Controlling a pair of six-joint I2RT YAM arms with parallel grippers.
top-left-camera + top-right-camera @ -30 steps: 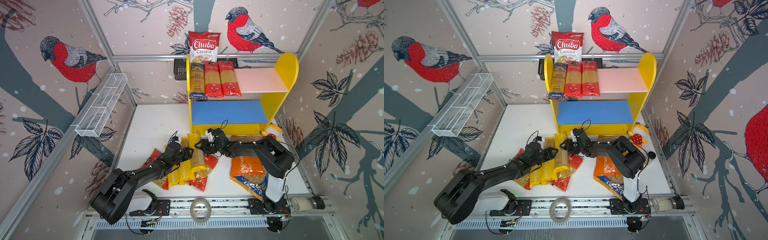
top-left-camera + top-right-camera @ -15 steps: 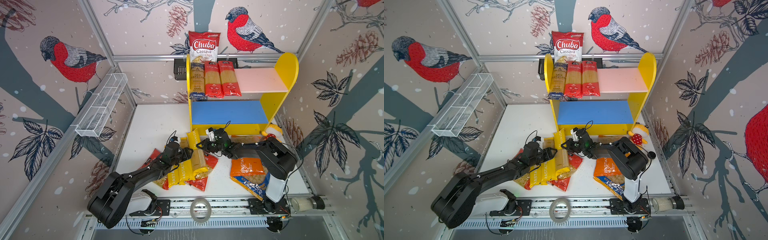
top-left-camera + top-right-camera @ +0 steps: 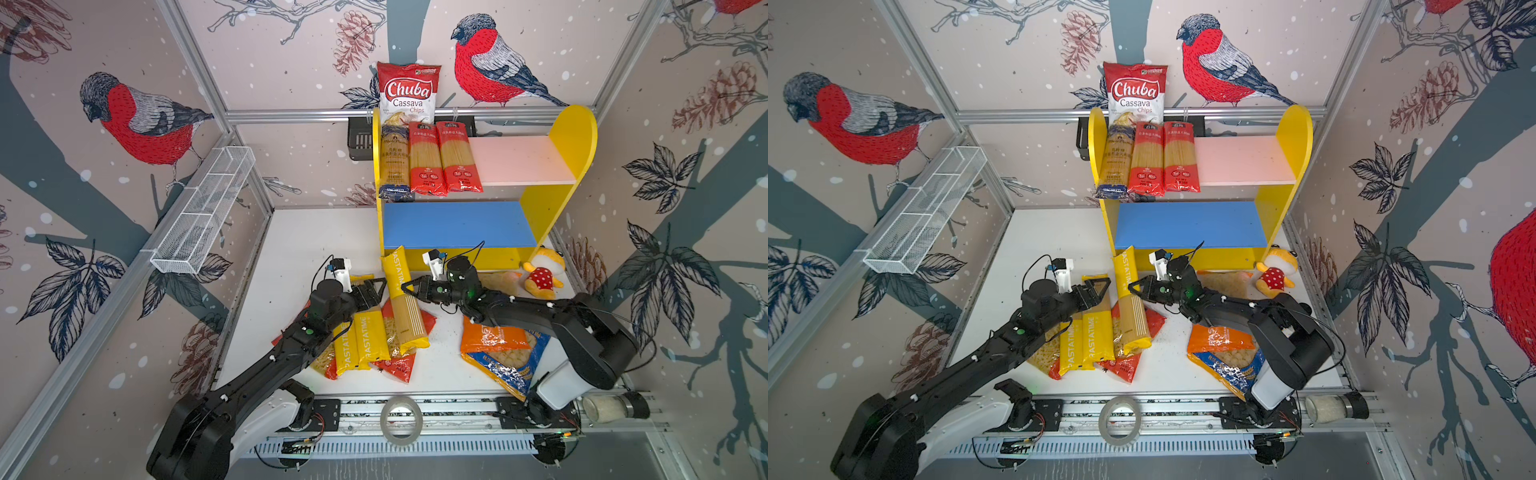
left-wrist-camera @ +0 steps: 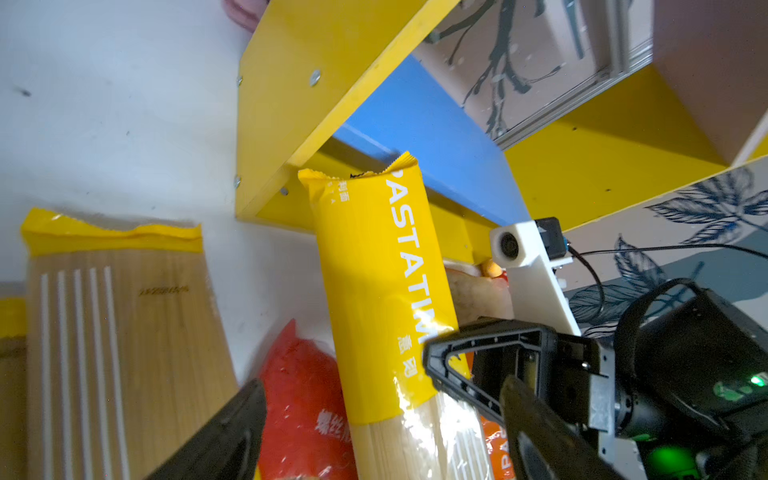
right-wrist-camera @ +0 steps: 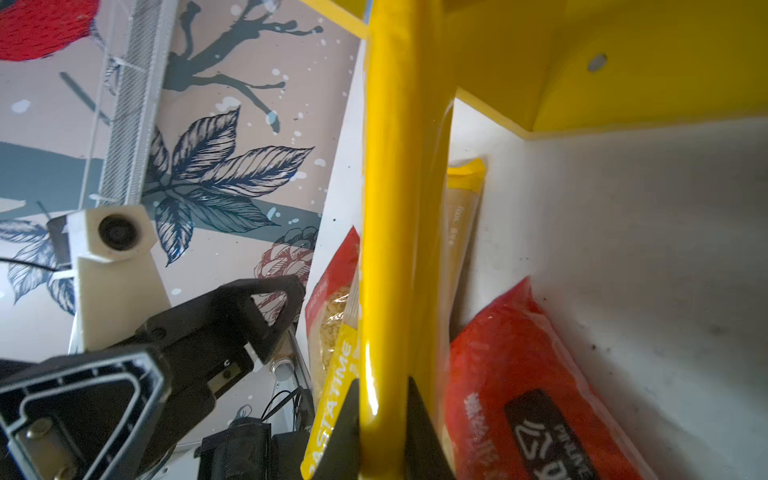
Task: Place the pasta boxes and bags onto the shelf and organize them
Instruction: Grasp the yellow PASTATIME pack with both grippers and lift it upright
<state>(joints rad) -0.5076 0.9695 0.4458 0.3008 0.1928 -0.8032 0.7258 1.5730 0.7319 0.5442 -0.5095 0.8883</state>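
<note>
My right gripper point(image 3: 409, 288) point(image 5: 382, 382) is shut on a long yellow PASTATIME spaghetti pack point(image 3: 401, 299) point(image 5: 390, 208), which tilts with its far end raised against the front of the shelf point(image 3: 573, 137). Just left of the pack, my left gripper point(image 3: 376, 291) point(image 4: 382, 386) stands open, its jaws wide on either side of it without touching. On the shelf's pink board point(image 3: 519, 160) lie a dark blue spaghetti pack point(image 3: 395, 166) and two red ones point(image 3: 440, 162). The blue board point(image 3: 457, 224) is bare. Two yellow packs point(image 3: 365, 336) and red bags point(image 3: 395, 365) lie under the left arm.
An orange bag point(image 3: 490, 336) and a blue-yellow bag point(image 3: 507, 365) lie under the right arm. A plush toy point(image 3: 542, 274) sits by the shelf's right foot. The Chuba chips bag point(image 3: 408, 93) stands behind the shelf. A wire rack point(image 3: 203, 212) hangs on the left wall.
My right gripper has closed on the yellow pack. My left gripper, which was part open before, has opened wider. The pack's far end now stands a little higher.
</note>
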